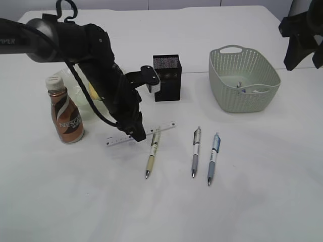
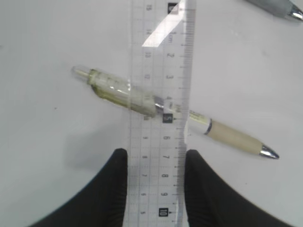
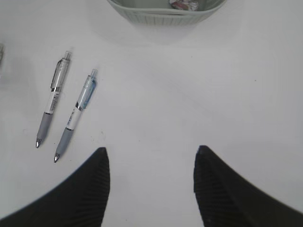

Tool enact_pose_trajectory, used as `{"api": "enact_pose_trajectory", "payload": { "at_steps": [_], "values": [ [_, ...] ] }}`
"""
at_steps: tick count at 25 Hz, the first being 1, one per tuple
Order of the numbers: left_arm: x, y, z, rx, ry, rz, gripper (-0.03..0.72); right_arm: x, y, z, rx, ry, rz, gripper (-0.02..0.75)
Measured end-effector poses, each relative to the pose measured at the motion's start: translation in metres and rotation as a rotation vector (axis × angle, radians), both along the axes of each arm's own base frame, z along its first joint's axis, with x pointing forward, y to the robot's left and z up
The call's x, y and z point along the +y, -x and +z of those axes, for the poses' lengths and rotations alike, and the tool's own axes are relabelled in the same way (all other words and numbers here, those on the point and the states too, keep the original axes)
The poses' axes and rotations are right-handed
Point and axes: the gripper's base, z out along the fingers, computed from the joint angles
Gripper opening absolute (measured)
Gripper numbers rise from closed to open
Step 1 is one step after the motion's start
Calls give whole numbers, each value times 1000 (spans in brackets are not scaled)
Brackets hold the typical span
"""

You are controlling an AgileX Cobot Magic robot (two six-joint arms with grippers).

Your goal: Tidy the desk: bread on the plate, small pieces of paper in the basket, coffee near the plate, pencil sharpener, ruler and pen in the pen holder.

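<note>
White tabletop (image 1: 242, 201) fills our view. Our left gripper (image 2: 156, 163) straddles a clear ruler (image 2: 161, 94), fingers narrowly flanking its edges; they grip it. Under the ruler lies a beige pen (image 2: 232, 137). Right of the ruler, our right gripper (image 3: 151, 161) hangs spread wide.

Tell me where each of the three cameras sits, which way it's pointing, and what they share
Exterior: slanting down on the table from the front, left arm over ruler.
Left wrist: straight down, fingers either side of ruler, which they hold over beige pen.
Right wrist: high, looking down, open fingers, basket beyond.
Shared: grey pen, blue pen.
</note>
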Motion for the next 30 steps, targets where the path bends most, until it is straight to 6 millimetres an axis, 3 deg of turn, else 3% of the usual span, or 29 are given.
{"api": "enact_pose_trajectory", "payload": {
  "at_steps": [8,18,30],
  "values": [
    [-6,-3,33,-55,142,104,248,0,0,0,0,-4,0,447],
    [-18,-18,80,-208,462,347,248,0,0,0,1,-7,-6,447],
    [-14,-43,106,-329,746,727,248,1,0,0,1,-12,-15,447]
  ]
}}
